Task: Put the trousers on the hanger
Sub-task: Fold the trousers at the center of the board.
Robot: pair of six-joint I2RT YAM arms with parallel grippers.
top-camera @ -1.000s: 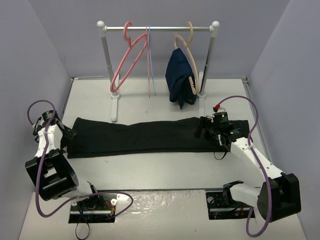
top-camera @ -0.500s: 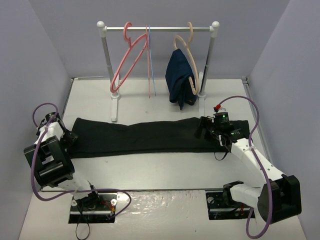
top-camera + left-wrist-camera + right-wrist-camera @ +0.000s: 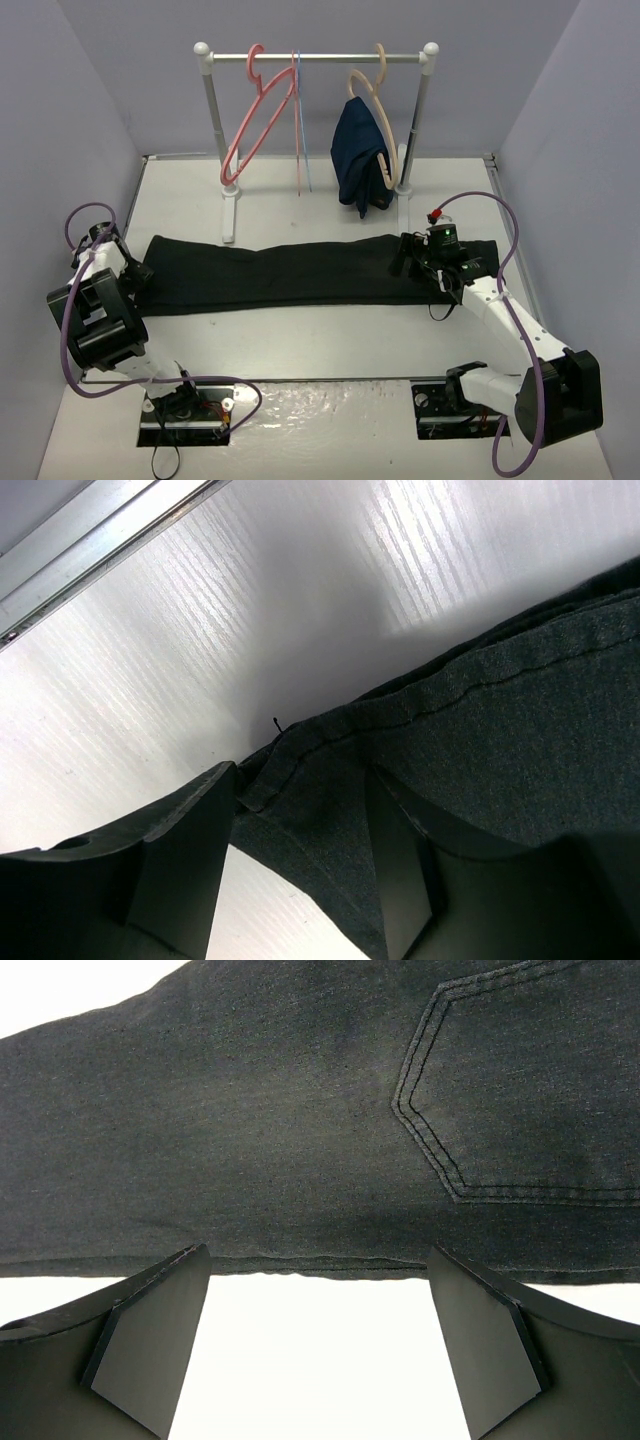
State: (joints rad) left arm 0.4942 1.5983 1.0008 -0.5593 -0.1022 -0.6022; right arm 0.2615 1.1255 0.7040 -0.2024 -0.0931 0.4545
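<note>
Now your left gripper (image 3: 300, 780) is narrowing around one end of the long plain black fabric trousers (image 3: 270, 272). Its two dark fingers (image 3: 180, 860) are standing partly spread, with the stitched hem (image 3: 335, 728) lying between them and not yet pinched. Over the last second you have been lowering that arm toward the trouser end at the left of the white table (image 3: 300, 340) and drawing the jaws together, so I am reading this as the start of a grasp on the leg end. Your right gripper (image 3: 318, 1260) is staying wide apart and unmoved over the waist end, near the curved double-stitched back pocket (image 3: 430, 1110), and it is gripping nothing. The trousers are lying flat across the table, well apart from the thin salmon-pink plastic hanger (image 3: 245, 125), which is hanging bare by its hook on the metal rail (image 3: 315, 58) at the back. Lifting and draping are therefore both still waiting. I am finding no brand, label or readable writing anywhere.
</note>
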